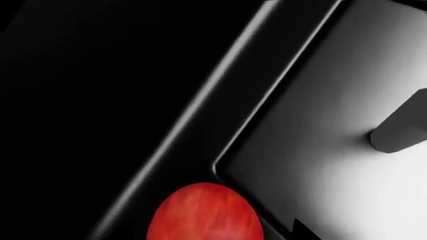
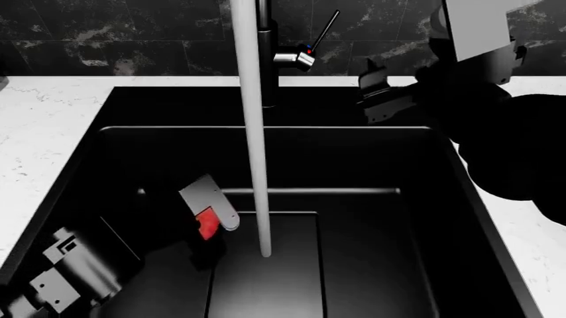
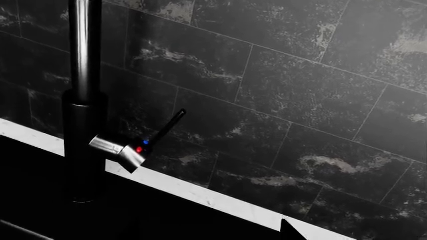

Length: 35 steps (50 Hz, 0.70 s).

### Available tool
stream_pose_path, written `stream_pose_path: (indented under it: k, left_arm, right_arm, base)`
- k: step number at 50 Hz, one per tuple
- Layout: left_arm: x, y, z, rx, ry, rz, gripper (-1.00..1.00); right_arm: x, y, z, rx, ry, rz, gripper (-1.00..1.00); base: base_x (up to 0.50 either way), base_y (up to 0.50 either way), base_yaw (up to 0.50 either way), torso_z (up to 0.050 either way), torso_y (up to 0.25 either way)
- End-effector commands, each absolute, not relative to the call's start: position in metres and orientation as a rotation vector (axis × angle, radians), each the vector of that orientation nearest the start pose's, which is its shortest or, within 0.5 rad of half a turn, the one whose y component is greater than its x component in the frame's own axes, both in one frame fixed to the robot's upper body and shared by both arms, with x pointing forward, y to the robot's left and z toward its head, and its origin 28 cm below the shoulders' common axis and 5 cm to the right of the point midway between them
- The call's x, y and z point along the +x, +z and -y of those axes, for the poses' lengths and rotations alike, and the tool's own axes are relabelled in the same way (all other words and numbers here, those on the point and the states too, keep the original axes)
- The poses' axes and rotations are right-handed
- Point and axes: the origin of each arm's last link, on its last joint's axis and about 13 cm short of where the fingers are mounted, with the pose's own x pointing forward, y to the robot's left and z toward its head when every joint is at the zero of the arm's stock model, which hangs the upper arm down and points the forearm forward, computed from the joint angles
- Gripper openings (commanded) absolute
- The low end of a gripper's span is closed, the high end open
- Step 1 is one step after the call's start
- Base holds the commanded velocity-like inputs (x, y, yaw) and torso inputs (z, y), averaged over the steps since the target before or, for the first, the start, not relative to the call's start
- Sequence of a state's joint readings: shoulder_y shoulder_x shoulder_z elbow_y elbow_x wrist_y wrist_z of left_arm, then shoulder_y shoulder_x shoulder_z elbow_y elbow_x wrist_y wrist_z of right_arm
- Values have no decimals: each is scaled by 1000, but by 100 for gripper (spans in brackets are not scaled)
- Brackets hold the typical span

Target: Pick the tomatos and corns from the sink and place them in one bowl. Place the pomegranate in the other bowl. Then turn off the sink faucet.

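Note:
Down in the black sink (image 2: 106,132), my left gripper (image 2: 211,226) is shut on a round red fruit (image 2: 207,224). The left wrist view shows that fruit (image 1: 203,212) between the jaws, glossy red with pale streaks; I cannot tell tomato from pomegranate. My right gripper (image 2: 382,91) hangs open over the sink's back right corner, just right of the faucet handle (image 2: 301,58). In the right wrist view that handle (image 3: 127,150) has its thin lever tilted up. Water (image 2: 254,165) runs in a white column. Corn and both bowls are out of view.
White marble countertop (image 2: 44,132) borders the sink on the left, back and right. Dark tiled wall (image 3: 300,100) rises behind the faucet column (image 3: 83,100). My right arm's dark bulk (image 2: 504,139) covers the sink's right rim.

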<state>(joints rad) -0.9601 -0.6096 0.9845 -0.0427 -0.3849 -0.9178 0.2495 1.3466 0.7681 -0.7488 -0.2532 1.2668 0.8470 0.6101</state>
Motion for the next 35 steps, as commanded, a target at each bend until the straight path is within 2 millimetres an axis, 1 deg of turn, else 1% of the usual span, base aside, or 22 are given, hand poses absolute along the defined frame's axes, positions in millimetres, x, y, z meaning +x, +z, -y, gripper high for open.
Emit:
stream_pose_path:
  k: [1, 8, 15, 22, 35]
  left_arm:
    - [326, 131, -256, 764, -560, -584, 100]
    - [330, 123, -256, 760, -555, -600, 100]
    - [333, 114, -262, 763, -528, -632, 100]
    - [332, 111, -267, 771, -504, -652, 100]
    - [334, 109, -269, 782, -491, -667, 100]
  right_arm:
    - [283, 300, 134, -264, 162, 36, 100]
    - [284, 299, 134, -261, 162, 34, 100]
    - [286, 298, 133, -260, 166, 30, 100]
    - [286, 298, 132, -258, 170, 33, 100]
    - [287, 296, 133, -252, 169, 31, 100]
  base:
    - [0, 0, 0, 0, 0]
    - [0, 0, 0, 0, 0]
    - [0, 0, 0, 0, 0]
    - [0, 0, 0, 0, 0]
    - [0, 0, 0, 0, 0]
